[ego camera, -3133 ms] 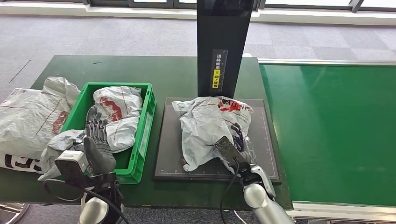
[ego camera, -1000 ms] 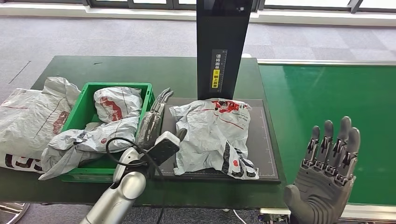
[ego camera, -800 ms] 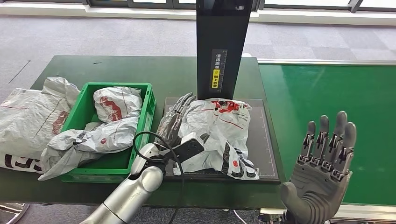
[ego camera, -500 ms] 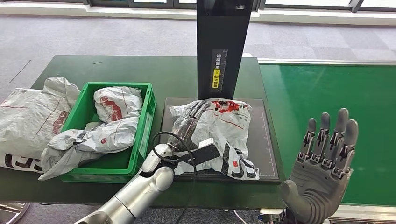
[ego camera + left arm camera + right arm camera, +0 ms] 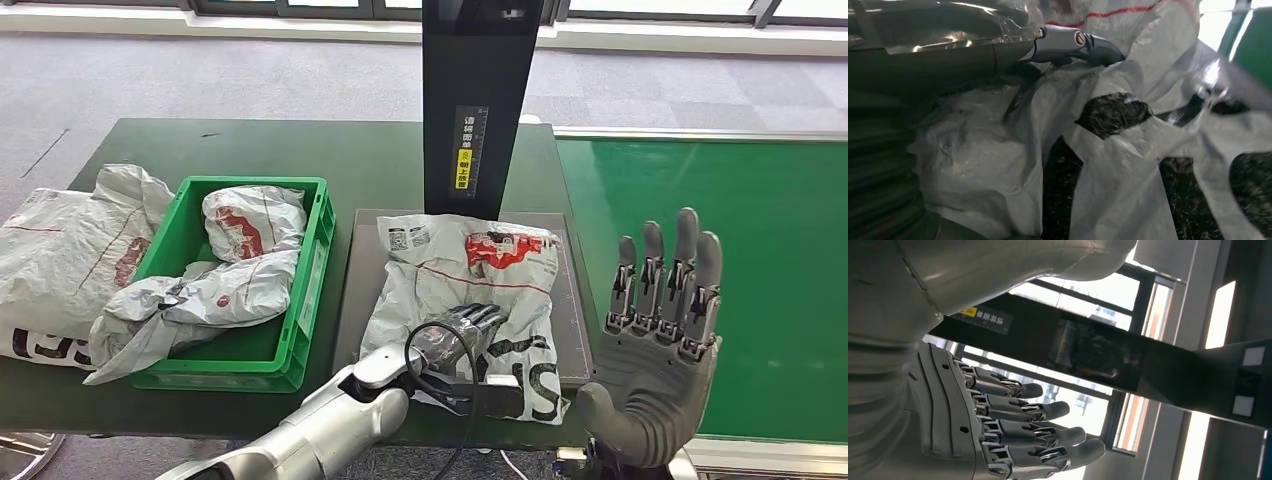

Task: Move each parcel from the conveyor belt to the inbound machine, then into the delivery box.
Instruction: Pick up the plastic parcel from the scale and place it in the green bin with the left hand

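The grey parcel (image 5: 470, 300) lies on the black machine plate (image 5: 352, 300), long way pointing to the tall post, and the left hand (image 5: 462, 335) grips its near end while the right hand (image 5: 655, 340) waits beside it, spread wide and holding nothing.

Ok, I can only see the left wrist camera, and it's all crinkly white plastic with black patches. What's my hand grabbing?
Observer: Your left hand grips a grey parcel lying on the black scanner plate, below a tall black post.
Operator: Where's the box it goes in?
Observer: The green box sits right beside the plate, on the left, with two parcels inside.
Operator: And my other hand?
Observer: Your right hand is held up with its fingers spread, holding nothing, in front of the green conveyor belt.
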Controlling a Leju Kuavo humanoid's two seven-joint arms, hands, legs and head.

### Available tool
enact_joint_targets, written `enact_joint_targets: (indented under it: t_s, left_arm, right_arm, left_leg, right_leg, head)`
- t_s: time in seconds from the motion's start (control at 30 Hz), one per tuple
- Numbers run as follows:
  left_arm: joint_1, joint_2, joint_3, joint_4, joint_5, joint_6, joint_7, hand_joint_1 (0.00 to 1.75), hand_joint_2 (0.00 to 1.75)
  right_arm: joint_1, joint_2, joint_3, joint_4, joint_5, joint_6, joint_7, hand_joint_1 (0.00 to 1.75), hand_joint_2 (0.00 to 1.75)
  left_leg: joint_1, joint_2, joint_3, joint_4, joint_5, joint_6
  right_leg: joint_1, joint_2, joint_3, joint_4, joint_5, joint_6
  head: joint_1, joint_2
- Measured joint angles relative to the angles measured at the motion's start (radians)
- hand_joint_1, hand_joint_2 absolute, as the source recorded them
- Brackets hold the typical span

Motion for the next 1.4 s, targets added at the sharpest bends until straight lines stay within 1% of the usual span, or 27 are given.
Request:
enact_joint_targets:
  t_s: [0.07,0.1,0.27,0.5,0.7,0.83,1.0,1.07,1.27,1.33,1.4]
  left_arm:
    - [-0.005,-0.002,-0.015,0.020,-0.008,-0.041,0.003,1.38,1.75]
    - [-0.008,-0.002,-0.019,0.027,-0.010,-0.050,0.002,1.75,1.75]
    - [-0.025,-0.006,-0.029,0.040,-0.016,-0.063,-0.011,1.75,1.75]
    - [-0.037,-0.014,-0.029,0.039,-0.017,-0.061,-0.015,1.75,1.75]
    - [-0.035,-0.011,-0.025,0.019,-0.019,-0.020,-0.017,1.75,1.75]
    - [-0.011,0.004,-0.002,-0.037,-0.025,0.013,-0.016,1.75,1.75]
    - [0.030,0.044,0.055,-0.198,-0.051,0.054,-0.004,1.75,1.75]
    - [0.050,0.070,0.077,-0.305,-0.101,0.089,0.017,1.75,1.75]
    - [0.107,0.157,0.144,-0.707,-0.323,0.163,0.073,1.75,1.75]
    - [0.119,0.176,0.158,-0.797,-0.342,0.165,0.078,1.75,1.75]
    - [0.131,0.187,0.165,-0.851,-0.348,0.167,0.079,1.75,1.75]
  right_arm:
    - [-0.006,0.011,0.000,0.003,0.005,0.013,0.002,0.00,1.75]
    - [-0.008,0.016,0.000,0.003,0.009,0.020,0.006,0.00,1.75]
    - [-0.012,0.036,0.000,0.003,0.026,0.053,0.022,0.00,1.75]
    - [-0.012,0.049,0.000,0.002,0.031,0.063,0.024,0.00,1.75]
    - [-0.007,0.059,-0.003,-0.017,0.038,0.094,0.033,0.00,1.75]
    - [-0.004,0.065,-0.010,-0.037,0.039,0.114,0.036,0.00,1.75]
    - [-0.003,0.073,-0.033,-0.058,0.043,0.121,0.040,0.00,1.75]
    - [0.000,0.075,-0.045,-0.068,0.052,0.114,0.046,0.00,1.75]
    - [0.013,0.078,-0.077,-0.093,0.070,0.085,0.054,0.00,1.75]
    - [0.014,0.078,-0.080,-0.096,0.071,0.081,0.054,0.00,1.75]
    - [0.014,0.078,-0.080,-0.099,0.072,0.080,0.054,0.00,1.75]
  left_leg:
    - [0.000,0.000,0.000,0.000,0.000,0.000]
    - [0.000,0.000,0.000,0.000,0.000,0.000]
    - [0.000,-0.001,0.002,0.000,0.000,0.001]
    - [-0.001,-0.001,-0.002,0.000,0.000,0.002]
    - [-0.001,0.000,0.003,0.000,0.004,0.001]
    - [0.000,0.000,0.001,0.000,0.005,0.001]
    - [0.000,0.000,-0.002,0.000,0.005,0.001]
    - [0.000,0.000,-0.003,0.000,0.005,0.001]
    - [0.000,0.000,-0.005,0.000,0.005,0.001]
    - [0.000,-0.001,-0.005,0.000,0.005,0.001]
    - [0.000,-0.001,-0.005,0.000,0.005,0.001]
  right_leg:
    - [0.000,0.000,0.000,0.000,0.000,0.000]
    - [0.000,0.000,0.000,0.000,0.000,0.000]
    - [0.000,-0.002,0.003,0.000,0.000,0.000]
    - [-0.001,-0.002,0.007,-0.001,0.000,0.001]
    - [0.000,-0.001,0.004,-0.001,0.003,0.000]
    - [0.000,0.000,0.001,0.000,0.004,0.000]
    - [0.000,0.000,-0.002,0.000,0.004,0.000]
    - [0.000,0.000,-0.003,0.000,0.004,0.000]
    - [0.000,0.000,-0.005,0.001,0.003,0.000]
    - [0.000,0.000,-0.005,0.001,0.003,0.000]
    - [0.000,0.000,-0.005,0.000,0.003,0.000]
  head:
    - [0.000,0.000]
    - [0.000,0.000]
    - [0.000,0.000]
    - [0.000,0.000]
    - [0.000,0.000]
    - [0.000,0.000]
    - [0.000,0.000]
    - [0.000,0.000]
    - [0.000,0.000]
    - [0.000,0.000]
    - [0.000,0.000]
